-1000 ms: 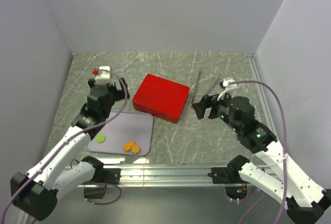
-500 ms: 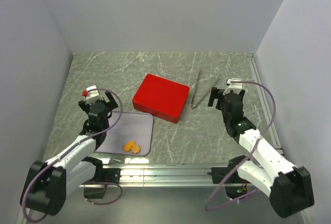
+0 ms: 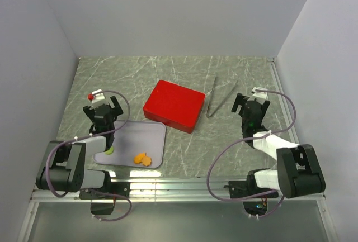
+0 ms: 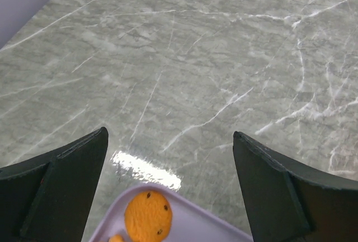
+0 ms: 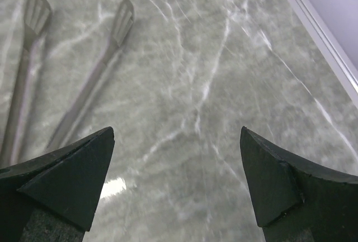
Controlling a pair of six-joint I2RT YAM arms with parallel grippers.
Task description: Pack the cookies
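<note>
Two orange cookies (image 3: pixel 142 159) lie on the near part of a lilac tray (image 3: pixel 146 134). A green cookie (image 3: pixel 109 150) peeks out at the tray's left edge, partly hidden by my left arm. My left gripper (image 3: pixel 105 123) is open and empty, low over the tray's left side. In the left wrist view a round orange cookie (image 4: pixel 147 215) sits in a tray corner (image 4: pixel 196 224) below the open gripper (image 4: pixel 170 136). My right gripper (image 3: pixel 250 113) is open and empty, right of the tongs (image 3: pixel 220 97). The right wrist view shows it (image 5: pixel 176 133) over bare marble.
A shut red box (image 3: pixel 174 105) stands behind the tray at mid-table. Metal tongs (image 5: pixel 84 94) lie between the box and my right gripper. A raised rail (image 3: pixel 282 105) runs along the table's right edge. Grey walls close in three sides.
Both arms have folded back toward their bases. My left gripper dropped toward the tray's left edge, covering part of the green cookie. My right gripper moved right, away from the red box.
</note>
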